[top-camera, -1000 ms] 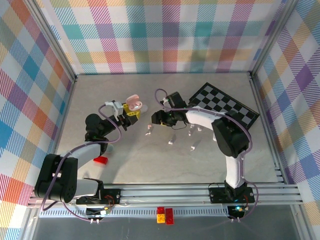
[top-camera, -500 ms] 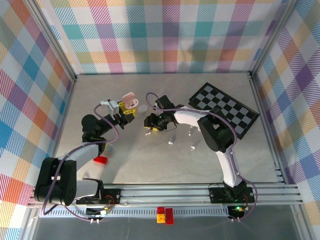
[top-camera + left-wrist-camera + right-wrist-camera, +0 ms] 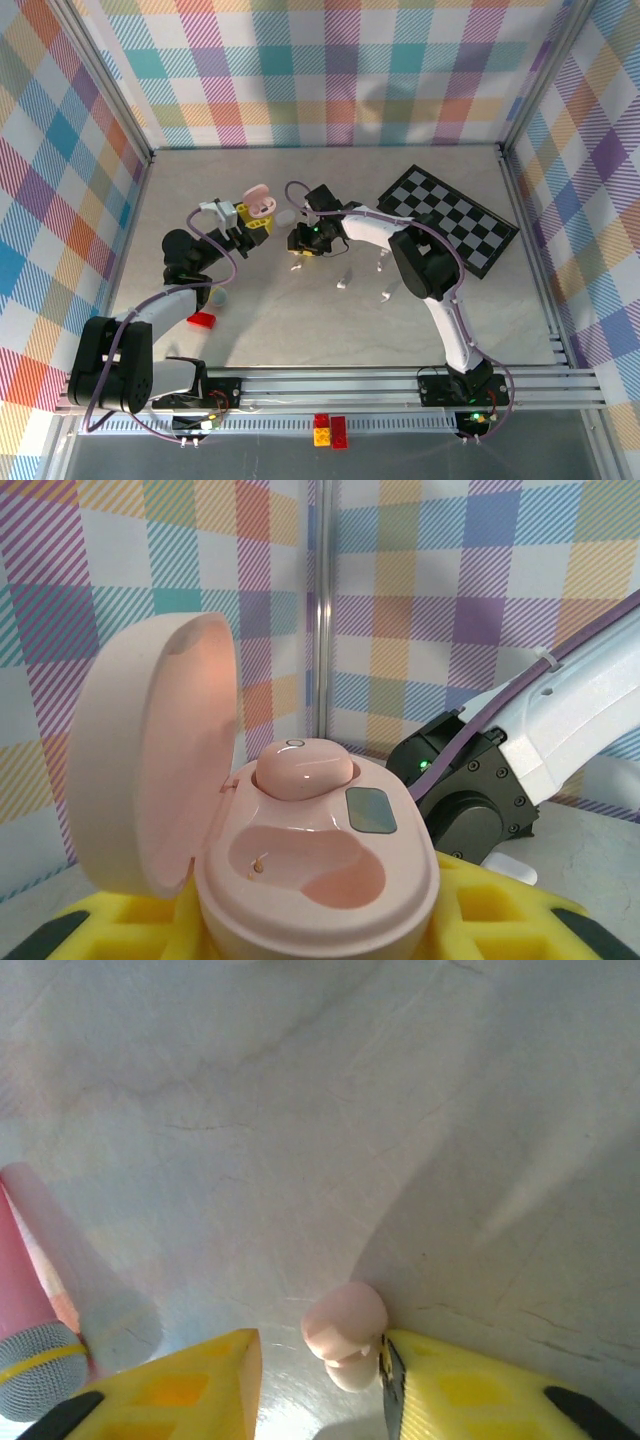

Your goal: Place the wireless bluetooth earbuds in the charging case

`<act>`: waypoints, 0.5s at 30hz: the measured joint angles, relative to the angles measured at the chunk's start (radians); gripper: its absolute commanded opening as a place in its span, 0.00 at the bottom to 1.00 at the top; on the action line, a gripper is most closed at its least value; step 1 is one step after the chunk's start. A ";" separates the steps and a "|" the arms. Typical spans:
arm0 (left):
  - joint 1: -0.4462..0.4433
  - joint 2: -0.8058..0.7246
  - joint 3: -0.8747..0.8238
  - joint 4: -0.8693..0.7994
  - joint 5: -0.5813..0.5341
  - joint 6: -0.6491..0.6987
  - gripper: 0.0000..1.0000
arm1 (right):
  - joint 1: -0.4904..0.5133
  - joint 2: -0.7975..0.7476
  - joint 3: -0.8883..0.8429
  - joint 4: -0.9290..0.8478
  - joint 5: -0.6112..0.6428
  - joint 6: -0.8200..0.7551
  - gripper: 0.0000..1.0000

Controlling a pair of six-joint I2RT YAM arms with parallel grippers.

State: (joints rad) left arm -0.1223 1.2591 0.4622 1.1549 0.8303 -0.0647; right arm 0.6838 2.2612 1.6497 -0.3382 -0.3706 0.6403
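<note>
Tools of both arms at work over the pale surface (image 3: 300,340), seen from above and from each wrist. Left tool (image 3: 256,220): jaws closed on the pale pink charging case (image 3: 320,880), whose base sits between the yellow pads while it is held up off the surface with its lid hinged open to the left. Inside the case, a seated earbud (image 3: 303,770) fills the far socket; the near socket stands empty. Right tool (image 3: 322,1360): lowered to the surface just beside the case, jaws a narrow way apart around a pale pink earbud (image 3: 345,1332) that lies on the surface. That earbud touches the right-hand pad (image 3: 470,1385), while a small gap separates it from the left-hand pad (image 3: 190,1390), so it is bracketed but not pinched. Further small objects (image 3: 342,285) lie scattered on the surface nearer the arm bases, well apart from the case. A chequered board (image 3: 450,225) lies on the right, and a red brick (image 3: 201,320) rests beside the left arm. Compared with the top view a second earlier, the right tool has shifted leftward towards the case and its jaws have narrowed. The left tool has carried the case slightly up and to the left, with its grip on the case unchanged.
</note>
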 measured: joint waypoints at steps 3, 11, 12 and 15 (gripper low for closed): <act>0.002 0.000 0.000 0.000 0.000 0.000 0.38 | 0.000 0.001 0.000 -0.007 0.005 -0.021 0.29; 0.002 0.000 0.000 0.000 0.000 0.000 0.38 | 0.000 0.001 0.003 -0.023 0.010 -0.050 0.16; 0.002 0.000 0.000 0.000 0.000 0.000 0.38 | 0.000 0.001 0.006 -0.026 0.011 -0.054 0.15; 0.002 0.000 0.000 0.000 0.000 0.000 0.38 | 0.000 0.001 0.010 -0.028 0.010 -0.058 0.13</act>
State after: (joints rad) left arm -0.1207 1.2591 0.4622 1.1549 0.8303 -0.0647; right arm 0.6838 2.2623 1.6600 -0.3660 -0.3603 0.5827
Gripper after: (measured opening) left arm 0.381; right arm 0.146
